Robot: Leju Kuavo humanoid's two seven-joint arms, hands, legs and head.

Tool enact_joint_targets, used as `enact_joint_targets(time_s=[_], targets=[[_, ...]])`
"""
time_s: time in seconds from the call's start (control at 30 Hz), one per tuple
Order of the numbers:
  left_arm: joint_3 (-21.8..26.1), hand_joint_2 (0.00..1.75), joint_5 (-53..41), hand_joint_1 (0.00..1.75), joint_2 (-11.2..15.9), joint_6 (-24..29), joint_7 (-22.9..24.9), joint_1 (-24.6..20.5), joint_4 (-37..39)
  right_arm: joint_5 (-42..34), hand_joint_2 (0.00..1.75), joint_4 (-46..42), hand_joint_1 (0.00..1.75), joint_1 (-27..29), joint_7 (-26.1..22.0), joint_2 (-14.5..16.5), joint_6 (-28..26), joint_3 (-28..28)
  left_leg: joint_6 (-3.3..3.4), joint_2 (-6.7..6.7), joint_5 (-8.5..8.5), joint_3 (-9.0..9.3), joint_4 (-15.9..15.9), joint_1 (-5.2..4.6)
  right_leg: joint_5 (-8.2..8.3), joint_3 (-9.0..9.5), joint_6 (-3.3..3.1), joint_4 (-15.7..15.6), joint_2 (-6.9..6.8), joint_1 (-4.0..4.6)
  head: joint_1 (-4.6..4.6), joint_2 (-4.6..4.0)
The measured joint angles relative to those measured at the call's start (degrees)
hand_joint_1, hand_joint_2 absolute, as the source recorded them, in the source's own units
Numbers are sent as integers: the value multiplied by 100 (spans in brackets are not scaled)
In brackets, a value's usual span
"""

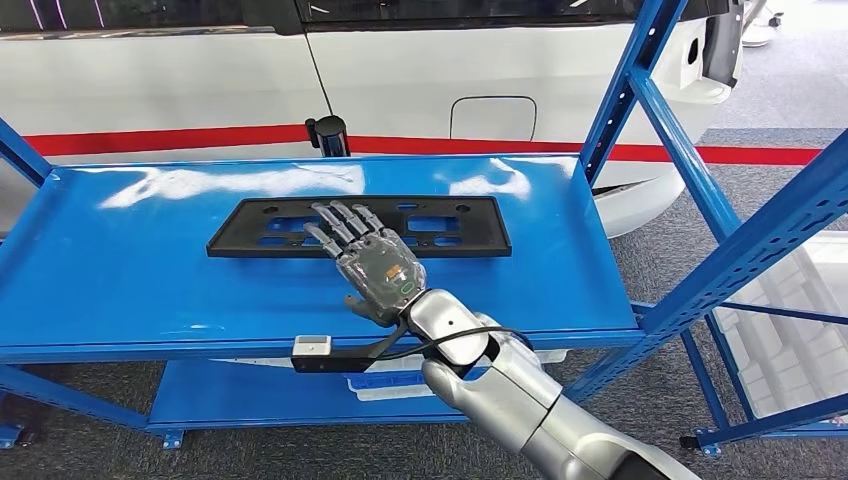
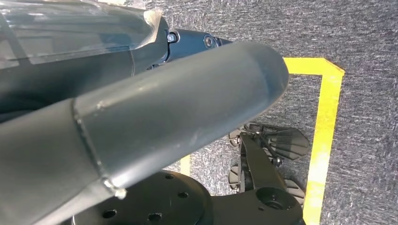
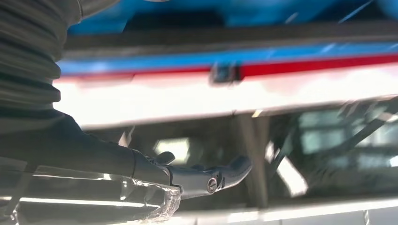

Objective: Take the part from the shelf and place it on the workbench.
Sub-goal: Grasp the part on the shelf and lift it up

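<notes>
Reach phase of the pick, head view. The part (image 1: 360, 226), a flat black rectangular plate with cut-outs and small holes, lies face-down-flat on the blue shelf (image 1: 120, 270), roughly central and parallel to the shelf's front edge, with a white car body (image 1: 180, 80) behind. The right hand (image 1: 368, 258) extends over the part's near long edge, palm downward, fingers (image 1: 340, 218) straight and spread, their tips over the plate's middle; the thumb (image 1: 362, 306) sits off the plate on the near side. The hand holds nothing, and whether the fingertips touch the plate or hover just above it cannot be told. The right wrist view is blurred and adds only a dark finger against the car and shelf. The left hand (image 2: 155, 117) hangs beside the body above grey floor with yellow tape (image 2: 324, 131); only its thick grey thumb and dark cover are seen close up, so the set of its fingers cannot be told. Judgement on the step in hand: a thin plate lying flush on a smooth shelf offers no edge to pinch from above, so the grasp would likely go best by drawing the plate toward the front edge until it overhangs, or by hooking fingers through a cut-out, then closing thumb beneath and fingers above near the plate's mid-length. A grip off-centre would probably let the long plate tilt or swing. The shelf's upright posts (image 1: 640, 80) on the right call for a straight, level withdrawal.
</notes>
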Motion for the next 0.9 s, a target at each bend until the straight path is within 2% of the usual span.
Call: enact_joint_targets(time_s=[0.07, 0.13, 0.37, 0.57, 0.73, 0.77, 0.87, 0.9], targets=[[-12, 0, -37, 0, -3, -24, 11, 0, 0, 541, 175, 320, 0, -44, 218, 81, -311, -65, 0, 0, 0, 1, 0, 0, 0, 1, 0, 0, 0, 0, 0, 0], [-36, 0, -70, 0, -5, -40, 29, 0, 0, 767, 175, 649, 0, -119, 316, 168, -415, -202, -1, 0, 1, 1, 0, 0, 0, 2, 0, 0, 0, 0, 1, 0], [-83, 0, -100, 0, -11, -43, 43, 1, 0, 698, 175, 1830, 0, -495, 415, 446, -413, -1032, -4, 0, 4, 5, 0, 0, 1, 7, 0, 0, -1, -2, 0, 0], [-107, 0, -177, 0, -13, -51, 51, 0, 0, 733, 175, 2323, 0, -576, 760, 497, -412, -1510, -4, -2, 3, 6, 2, 0, 0, 6, 1, 0, -2, -3, 0, 0], [-181, 0, -299, 0, -13, -84, 116, -11, 0, 823, 175, 2672, 0, -674, 1158, 377, -423, -1978, -4, 0, 3, 10, 2, -5, 0, 7, 0, 0, 0, -7, 0, 0], [-199, 0, -320, 0, -13, -90, 130, -17, 0, 848, 175, 2722, 37, -695, 1225, 342, -442, -2060, -4, 0, 3, 12, 2, -7, 1, 8, 0, -1, 0, -8, 0, 0], [-244, 0, -376, 0, -13, -96, 154, -29, 0, 928, 175, 2849, 168, -754, 1396, 215, -504, -2296, -4, -1, 3, 19, 2, -10, 1, 17, 0, -1, -1, -10, 0, 0], [-253, 0, -390, 0, -13, -99, 157, -30, 0, 960, 175, 2886, 175, -767, 1441, 169, -518, -2376, -4, -1, 3, 20, 2, -11, 1, 19, 0, -1, -1, -10, 1, 0]])
